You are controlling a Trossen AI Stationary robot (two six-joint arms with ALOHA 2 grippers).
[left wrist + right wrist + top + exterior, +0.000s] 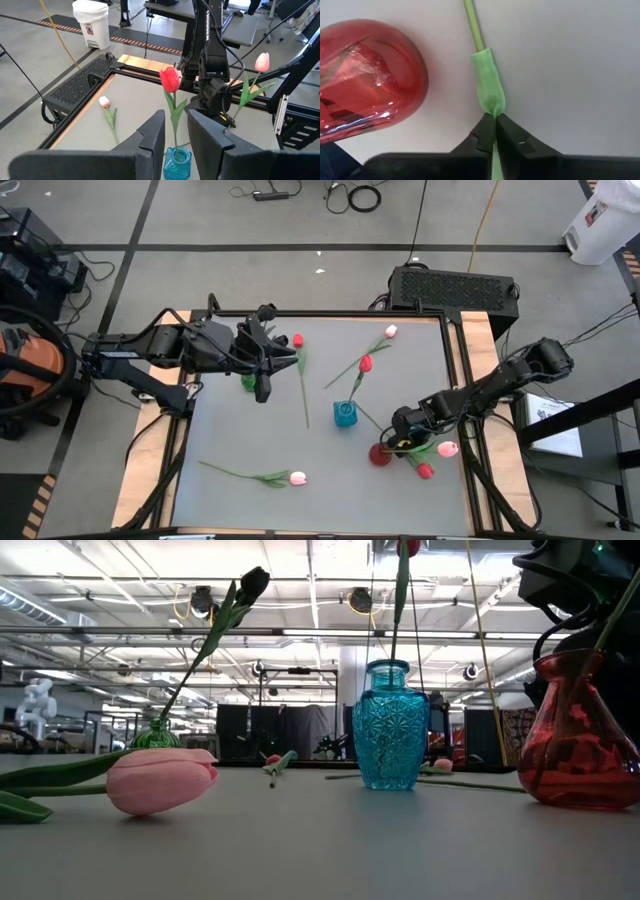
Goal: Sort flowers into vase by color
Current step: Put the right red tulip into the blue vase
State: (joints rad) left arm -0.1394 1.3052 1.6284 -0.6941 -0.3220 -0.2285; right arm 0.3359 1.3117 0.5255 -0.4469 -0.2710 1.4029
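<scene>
The right gripper (494, 131) has clamped a tulip stem (487, 85) lying on the desk (250, 440) just beside the red vase (380, 454), near the 4 o'clock corner. Next, probably lift and stand it into a vase, minding the desk edge close by. The left gripper (176, 135), half apart and empty, hovers at 10 o'clock.

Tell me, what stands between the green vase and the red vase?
The blue vase, holding a red tulip, stands between the green vase and the red vase. The low view shows it best.
</scene>
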